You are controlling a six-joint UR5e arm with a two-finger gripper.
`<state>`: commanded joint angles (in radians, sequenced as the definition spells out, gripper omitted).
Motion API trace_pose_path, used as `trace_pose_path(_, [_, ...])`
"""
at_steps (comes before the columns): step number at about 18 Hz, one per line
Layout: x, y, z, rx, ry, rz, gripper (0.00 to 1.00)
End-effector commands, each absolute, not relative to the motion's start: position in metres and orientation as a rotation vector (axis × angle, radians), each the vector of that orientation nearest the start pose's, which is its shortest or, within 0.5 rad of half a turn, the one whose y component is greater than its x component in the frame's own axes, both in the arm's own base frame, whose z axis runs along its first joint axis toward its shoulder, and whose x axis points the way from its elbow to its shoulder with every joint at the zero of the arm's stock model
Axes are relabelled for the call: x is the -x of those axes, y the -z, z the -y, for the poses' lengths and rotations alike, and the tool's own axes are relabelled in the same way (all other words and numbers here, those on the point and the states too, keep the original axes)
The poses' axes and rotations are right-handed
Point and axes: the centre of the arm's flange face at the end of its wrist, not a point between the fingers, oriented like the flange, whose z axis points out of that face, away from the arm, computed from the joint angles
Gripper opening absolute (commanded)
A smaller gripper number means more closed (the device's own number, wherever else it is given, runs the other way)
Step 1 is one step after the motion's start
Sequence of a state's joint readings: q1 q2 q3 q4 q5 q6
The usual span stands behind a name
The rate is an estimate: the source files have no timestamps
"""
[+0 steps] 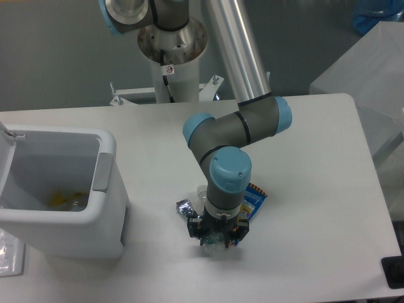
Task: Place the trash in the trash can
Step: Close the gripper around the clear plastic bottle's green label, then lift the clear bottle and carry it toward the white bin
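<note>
My gripper [216, 237] points straight down at the table's front middle, shut on the crushed clear plastic bottle [214, 243], which still rests on the table. The bottle's other end [201, 193] sticks out behind the wrist. A small crumpled foil wrapper [184, 207] lies just left of the gripper. The blue snack packet [256, 195] lies just right of it, partly hidden by the wrist. The white trash can [104, 189] stands at the left with its lid open, and some yellow litter [63, 199] shows inside.
The arm's base column [172, 57] stands at the table's back middle. A black object [392, 271] sits at the front right corner. The table's front edge runs close below the gripper.
</note>
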<state>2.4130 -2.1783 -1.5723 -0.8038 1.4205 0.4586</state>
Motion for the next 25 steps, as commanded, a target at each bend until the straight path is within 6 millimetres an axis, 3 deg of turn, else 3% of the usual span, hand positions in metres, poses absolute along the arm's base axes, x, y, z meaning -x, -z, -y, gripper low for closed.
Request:
trace_pose_path(5, [0.407, -0.207, -0.562, 2.877, 0.029, 0.532, 0.62])
trace_pose_path(10, [0.409, -0.222, -0.562, 2.856, 0.009, 0.522, 0.62])
trace_pose_path(13, [0.413, -0.258, -0.556, 2.805, -0.029, 0.520, 0.62])
trace_pose_path(17, [0.417, -0.278, -0.561, 2.750, -0.007, 0.503, 0.62])
trace_pose_path(20, [0.421, -0.320, -0.563, 2.692, -0.066, 0.489, 0.62])
trace_pose_path(21, [0.431, -0.335, -0.560, 2.665, -0.089, 0.504, 0.62])
trace_pose_path(25, [0.440, -0.381, -0.573, 2.542, -0.063, 0.564, 0.62])
